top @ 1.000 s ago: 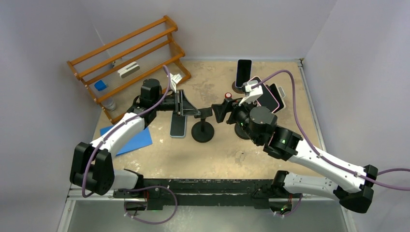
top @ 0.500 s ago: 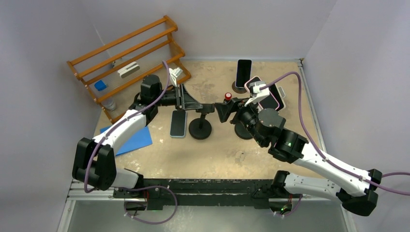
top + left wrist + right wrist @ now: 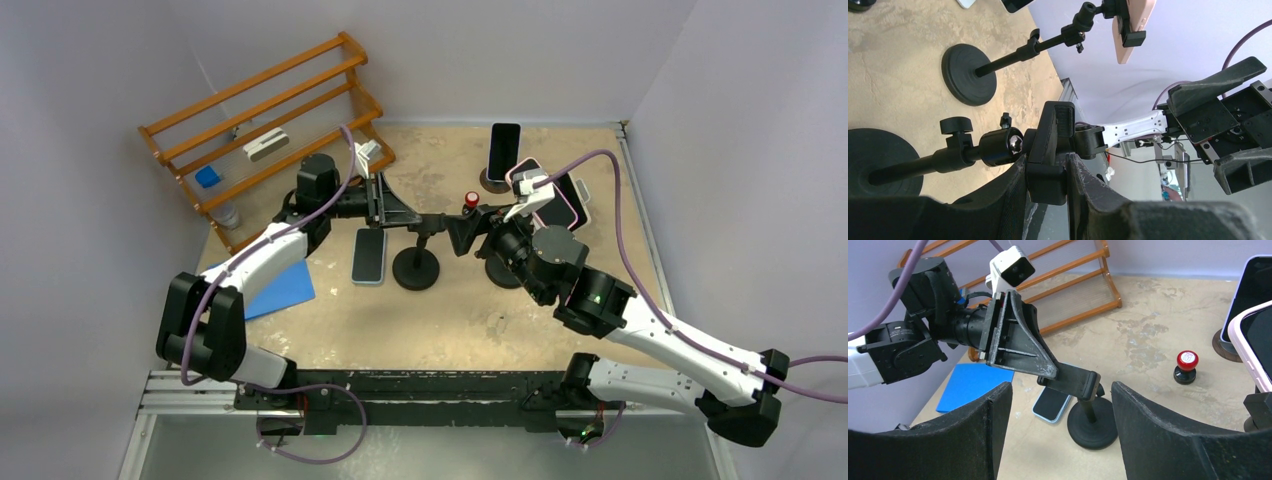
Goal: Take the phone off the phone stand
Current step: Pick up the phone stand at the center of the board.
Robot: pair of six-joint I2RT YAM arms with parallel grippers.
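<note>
Sandy desk point(image 3: 450, 325): the clamp point(image 3: 1048, 150) of the stand point(image 3: 417, 268) is pinched by the left claw point(image 3: 1047, 166), and the right claw point(image 3: 1060, 387) is spread wide. The phone point(image 3: 368, 256), lying flat, is judged stiff and slick, and is best taken by its long edges.

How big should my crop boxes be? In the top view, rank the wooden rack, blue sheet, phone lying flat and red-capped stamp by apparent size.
1. wooden rack, clearly largest
2. blue sheet, though partly covered
3. phone lying flat
4. red-capped stamp, smallest by far

phone point(image 3: 368, 256): dark screen, light-blue case, lying flat on the table, centre-left of top view. phone stand point(image 3: 417, 268): black, round base just right of it, post roughly upright, clamp head on top.
</note>
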